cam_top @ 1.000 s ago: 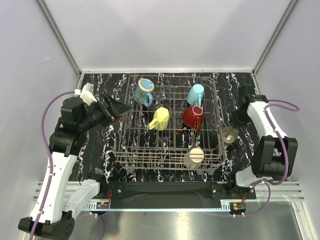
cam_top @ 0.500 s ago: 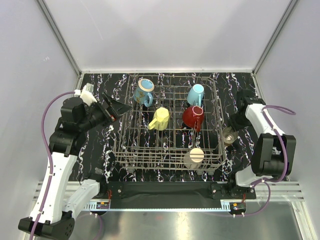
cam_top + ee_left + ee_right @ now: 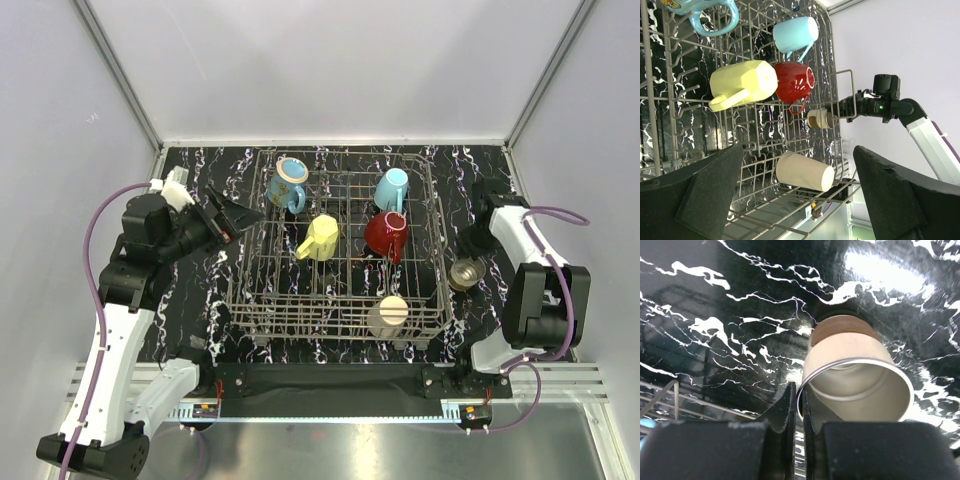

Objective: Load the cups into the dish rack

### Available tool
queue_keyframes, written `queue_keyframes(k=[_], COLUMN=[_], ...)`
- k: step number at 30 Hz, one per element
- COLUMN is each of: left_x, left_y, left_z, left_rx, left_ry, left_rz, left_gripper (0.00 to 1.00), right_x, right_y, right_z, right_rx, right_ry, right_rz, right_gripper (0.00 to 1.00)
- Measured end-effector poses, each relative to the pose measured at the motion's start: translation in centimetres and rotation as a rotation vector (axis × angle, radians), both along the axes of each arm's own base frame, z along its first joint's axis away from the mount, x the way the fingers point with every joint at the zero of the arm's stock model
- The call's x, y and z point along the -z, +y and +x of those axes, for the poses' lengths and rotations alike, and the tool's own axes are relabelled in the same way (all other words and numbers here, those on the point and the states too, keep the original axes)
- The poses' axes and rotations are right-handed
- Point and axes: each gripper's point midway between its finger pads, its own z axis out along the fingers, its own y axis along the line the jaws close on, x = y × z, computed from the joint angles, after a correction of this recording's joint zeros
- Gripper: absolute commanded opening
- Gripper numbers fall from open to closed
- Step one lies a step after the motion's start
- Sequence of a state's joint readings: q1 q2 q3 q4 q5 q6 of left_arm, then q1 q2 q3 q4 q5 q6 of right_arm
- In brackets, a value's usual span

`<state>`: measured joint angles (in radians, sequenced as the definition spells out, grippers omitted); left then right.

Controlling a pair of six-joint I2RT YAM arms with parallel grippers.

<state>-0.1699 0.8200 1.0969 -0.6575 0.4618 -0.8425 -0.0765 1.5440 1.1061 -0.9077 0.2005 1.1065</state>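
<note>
The grey wire dish rack [image 3: 238, 285] stands mid-table and holds a patterned light blue mug [image 3: 287, 183], a plain light blue mug [image 3: 391, 188], a yellow-green mug [image 3: 319, 237], a red mug [image 3: 386, 234] and a cream cup [image 3: 388, 315]. The steel tumbler [image 3: 463, 273] stands on the table right of the rack. My right gripper [image 3: 468, 256] is shut on the rim of the tumbler [image 3: 855, 375], one finger inside and one outside. My left gripper [image 3: 235, 212] is open and empty above the rack's left edge. A clear glass [image 3: 842, 148] shows faintly beyond the rack.
The table top [image 3: 200, 180] is black marble-patterned, with white walls close on three sides. The rack's right wall [image 3: 440, 250] stands close beside the tumbler. A corner of the rack's wire [image 3: 660, 390] shows in the right wrist view.
My right gripper has moved down to the steel tumbler and closed on its rim; the tumbler has shifted slightly. The left arm has not moved.
</note>
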Motion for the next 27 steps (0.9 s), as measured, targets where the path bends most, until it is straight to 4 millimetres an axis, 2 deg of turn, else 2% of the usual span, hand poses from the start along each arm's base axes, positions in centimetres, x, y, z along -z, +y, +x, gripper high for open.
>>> queue_keyframes(k=[4,7,10,12,15,16,18,21,24,27], left_x=[0.0,-0.3,-1.3,-2.3,-3.6,-3.7,-4.1,-5.0,-6.8,-8.6], left_y=[-0.2,-0.7,-1.6,-2.5,-4.2,-4.7,-6.3,-8.1,-8.9,-8.7], left_z=[0.0,0.0,0.0,0.0,-0.2,-0.3,-0.9,-1.8,-2.6,-3.2], left_rx=[0.017,0.052,0.112,0.170,0.273,0.301,0.380,0.467,0.502,0.497], left_ry=[0.003,-0.011,-0.049,-0.086,-0.136,-0.141,-0.159,-0.195,-0.273,-0.363], left_rz=[-0.003,-0.017,-0.045,-0.074,-0.114,-0.123,-0.141,-0.168,-0.200,-0.230], left_gripper=[0.98,0.99,0.99,0.99,0.99,0.99,0.99,0.99,0.99,0.99], right_x=[-1.6,-5.2,-11.2,-16.3,-24.5,-26.4,-30.3,-34.0,-36.2,-37.5], right_y=[-0.6,-0.8,-0.4,0.1,1.9,2.8,5.6,11.0,18.6,25.3], right_z=[1.0,2.6,4.5,5.3,6.3,6.4,6.4,6.0,5.0,1.8], right_rx=[-0.070,-0.159,-0.274,-0.346,-0.469,-0.510,-0.628,-0.829,-1.068,-1.266], right_ry=[-0.033,-0.134,-0.313,-0.453,-0.688,-0.753,-0.894,-1.020,-1.089,-1.145], right_rz=[-0.040,-0.076,-0.114,-0.138,-0.139,-0.120,-0.044,0.109,0.278,0.505], right_gripper=[0.00,0.00,0.00,0.00,0.00,0.00,0.00,0.00,0.00,0.00])
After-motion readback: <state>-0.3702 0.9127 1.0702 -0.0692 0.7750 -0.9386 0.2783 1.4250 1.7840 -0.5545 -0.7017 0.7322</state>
